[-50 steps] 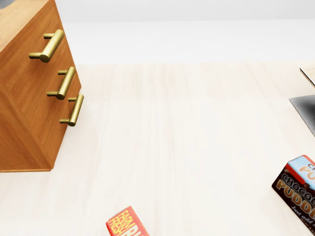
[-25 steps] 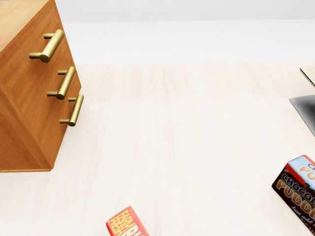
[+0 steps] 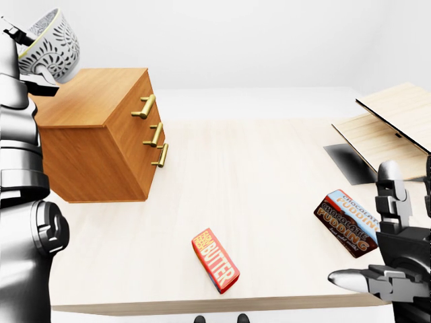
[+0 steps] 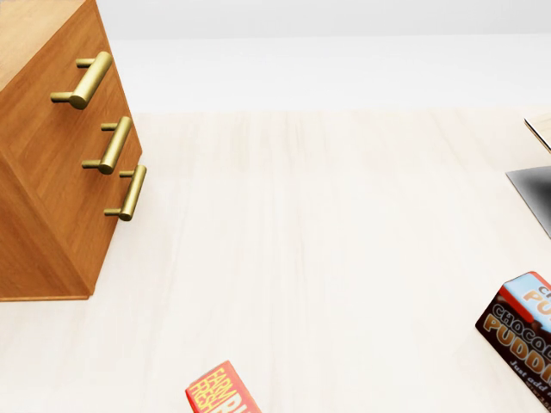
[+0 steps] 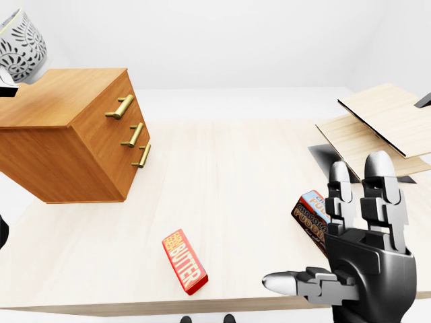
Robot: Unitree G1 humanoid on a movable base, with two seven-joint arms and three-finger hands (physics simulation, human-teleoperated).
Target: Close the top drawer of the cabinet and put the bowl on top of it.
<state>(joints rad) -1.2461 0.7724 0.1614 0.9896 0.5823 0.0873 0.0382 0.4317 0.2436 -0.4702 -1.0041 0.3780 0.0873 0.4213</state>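
The white patterned ceramic bowl (image 3: 48, 42) is held tilted above the left edge of the brown wooden three-drawer cabinet (image 3: 94, 101), whose drawers appear shut. If released so, it could be rolled off the top. The left hand (image 3: 20, 50) is raised and clamped on the rim. The right hand (image 5: 363, 249) is held low, fingers spread apart.

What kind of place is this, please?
Probably a simulated test tabletop, not a real kitchen: a pale table bearing a small drawer cabinet, butter box and pudding box, with blank white surroundings.

Wooden cabinet (image 3: 94, 97), drawers (image 3: 135, 141) flush; patterned white bowl (image 3: 52, 39) tilted above left corner.
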